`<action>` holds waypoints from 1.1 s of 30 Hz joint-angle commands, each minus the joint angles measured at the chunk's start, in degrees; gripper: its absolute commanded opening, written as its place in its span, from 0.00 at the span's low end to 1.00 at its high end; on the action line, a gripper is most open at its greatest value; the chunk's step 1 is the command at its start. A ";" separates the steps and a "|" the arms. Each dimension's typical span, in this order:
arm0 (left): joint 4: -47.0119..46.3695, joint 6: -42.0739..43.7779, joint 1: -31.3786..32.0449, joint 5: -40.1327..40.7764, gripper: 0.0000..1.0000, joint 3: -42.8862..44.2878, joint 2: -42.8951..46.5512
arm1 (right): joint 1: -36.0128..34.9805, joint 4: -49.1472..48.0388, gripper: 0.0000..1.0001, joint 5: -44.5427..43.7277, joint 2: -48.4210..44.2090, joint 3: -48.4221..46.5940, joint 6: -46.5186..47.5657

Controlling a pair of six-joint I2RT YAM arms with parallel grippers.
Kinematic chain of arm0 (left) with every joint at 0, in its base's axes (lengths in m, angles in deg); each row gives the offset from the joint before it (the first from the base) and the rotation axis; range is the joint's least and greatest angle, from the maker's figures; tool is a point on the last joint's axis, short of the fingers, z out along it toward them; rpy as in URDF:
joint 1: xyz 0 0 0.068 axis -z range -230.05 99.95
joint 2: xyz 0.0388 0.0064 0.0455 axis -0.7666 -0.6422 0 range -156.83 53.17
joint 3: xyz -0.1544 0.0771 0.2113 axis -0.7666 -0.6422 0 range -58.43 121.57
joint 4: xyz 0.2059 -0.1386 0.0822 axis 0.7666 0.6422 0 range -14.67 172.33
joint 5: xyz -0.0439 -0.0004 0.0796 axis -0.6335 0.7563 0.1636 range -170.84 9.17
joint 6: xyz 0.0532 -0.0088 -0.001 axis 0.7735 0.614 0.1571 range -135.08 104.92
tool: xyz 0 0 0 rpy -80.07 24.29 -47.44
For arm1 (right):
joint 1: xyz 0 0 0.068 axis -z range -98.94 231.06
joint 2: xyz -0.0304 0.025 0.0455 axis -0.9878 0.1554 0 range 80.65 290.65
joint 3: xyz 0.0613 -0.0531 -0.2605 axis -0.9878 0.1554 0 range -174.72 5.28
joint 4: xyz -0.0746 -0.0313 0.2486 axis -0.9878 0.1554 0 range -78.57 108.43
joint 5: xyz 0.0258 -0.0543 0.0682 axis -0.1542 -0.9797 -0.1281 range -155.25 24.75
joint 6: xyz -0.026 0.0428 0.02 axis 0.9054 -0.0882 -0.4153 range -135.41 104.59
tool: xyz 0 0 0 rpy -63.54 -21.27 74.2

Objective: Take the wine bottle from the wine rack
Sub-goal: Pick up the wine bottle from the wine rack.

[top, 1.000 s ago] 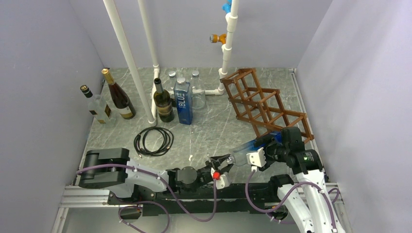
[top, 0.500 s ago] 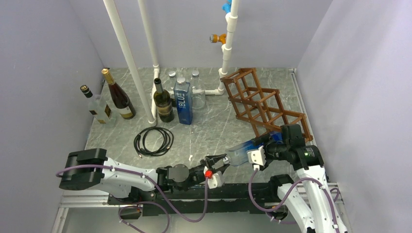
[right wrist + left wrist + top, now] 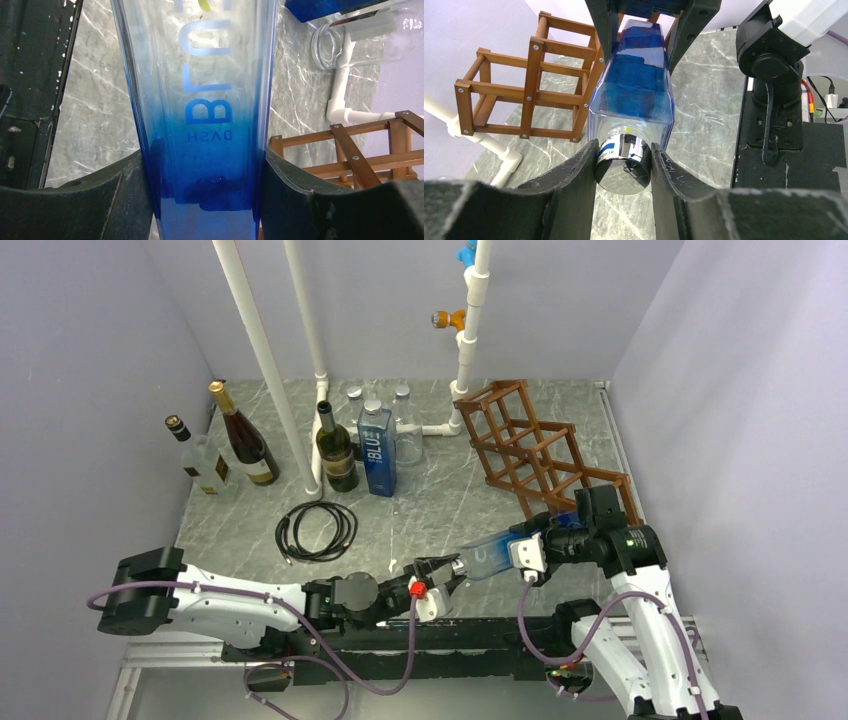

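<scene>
The wine bottle (image 3: 493, 556) is a square clear bottle tinted blue toward its base, with a silver cap (image 3: 623, 161). It hangs roughly level above the table, in front of the reddish-brown wine rack (image 3: 530, 448) and outside its cells. My left gripper (image 3: 438, 571) is shut on the cap, one finger (image 3: 574, 175) on each side. My right gripper (image 3: 547, 543) is shut on the blue base end of the bottle (image 3: 205, 100), with the pads pressed on its flat sides. The rack also shows behind the bottle (image 3: 529, 85) and at the right edge (image 3: 360, 150).
Dark bottles (image 3: 243, 437) (image 3: 336, 450) and a pale one (image 3: 200, 458) stand at the back left. A blue boxy bottle (image 3: 377, 448) and clear bottles (image 3: 404, 422) stand mid-back. A black cable coil (image 3: 316, 530) lies on the marble floor. White pipes (image 3: 262, 358) (image 3: 468, 335) rise at the back.
The bottle and both grippers have shifted a little to the left, away from the rack. The left arm's rear link has swung out to the left.
</scene>
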 commanded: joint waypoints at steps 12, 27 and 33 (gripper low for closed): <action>13.56 -8.33 0.12 0.35 0.00 9.60 7.35 | -2.00 -6.26 0.27 14.40 3.62 -5.72 -12.99; 21.77 -10.76 0.01 3.24 0.00 13.78 7.29 | -2.65 -18.16 0.25 17.73 2.64 0.28 -27.70; 24.70 -12.97 -0.25 5.34 0.09 14.95 7.42 | -2.65 -25.20 0.25 17.87 1.92 3.99 -35.83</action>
